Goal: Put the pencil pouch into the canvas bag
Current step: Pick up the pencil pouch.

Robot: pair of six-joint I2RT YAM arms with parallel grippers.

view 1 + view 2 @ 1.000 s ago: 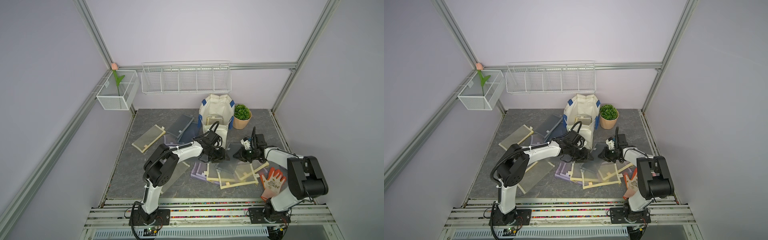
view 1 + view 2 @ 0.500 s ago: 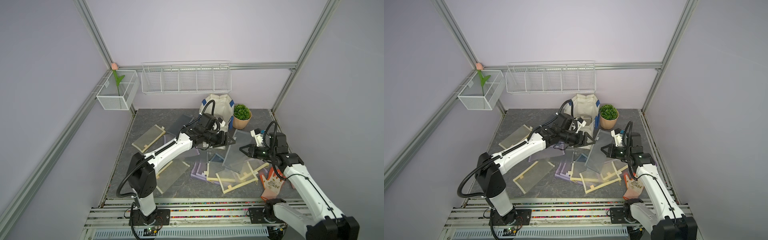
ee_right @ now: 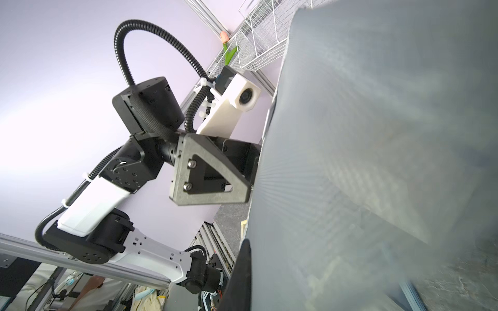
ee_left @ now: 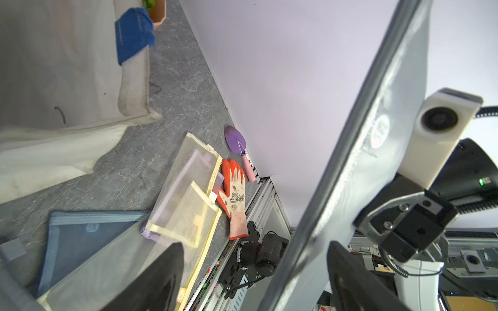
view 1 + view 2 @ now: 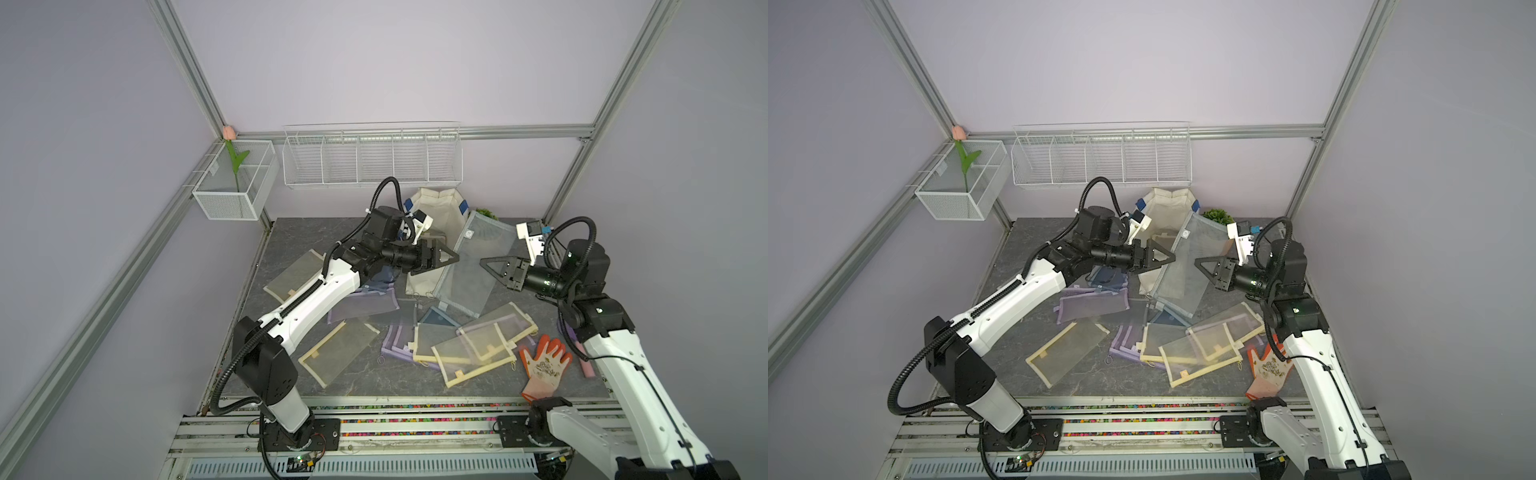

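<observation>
The pencil pouch [image 5: 473, 266] [image 5: 1187, 266] is a grey-blue mesh pouch, held nearly upright just in front of the canvas bag [image 5: 436, 203] [image 5: 1167, 203]. This off-white bag with blue handles stands at the back, mouth upward, with a beige pouch inside. My right gripper [image 5: 484, 262] [image 5: 1198, 262] is shut on the pouch's right edge. The pouch [image 3: 377, 134] fills the right half of the right wrist view and hides one finger of the right gripper [image 3: 249, 247]. My left gripper [image 5: 455, 258] [image 5: 1172, 259] [image 4: 254, 243] is open, its jaws on either side of the pouch's edge [image 4: 350, 161].
Several yellow [image 5: 478, 345] and purple [image 5: 361, 305] mesh pouches lie on the grey table. An orange glove [image 5: 544, 368] and a trowel [image 4: 237, 140] lie at the right edge. A potted plant [image 5: 1219, 216] stands right of the bag. A wire rack [image 5: 370, 166] hangs on the back wall.
Both arms rose from the table and carried the pouch up and back to the bag's front. The left gripper's jaws have opened off the pouch; the right stays shut on it.
</observation>
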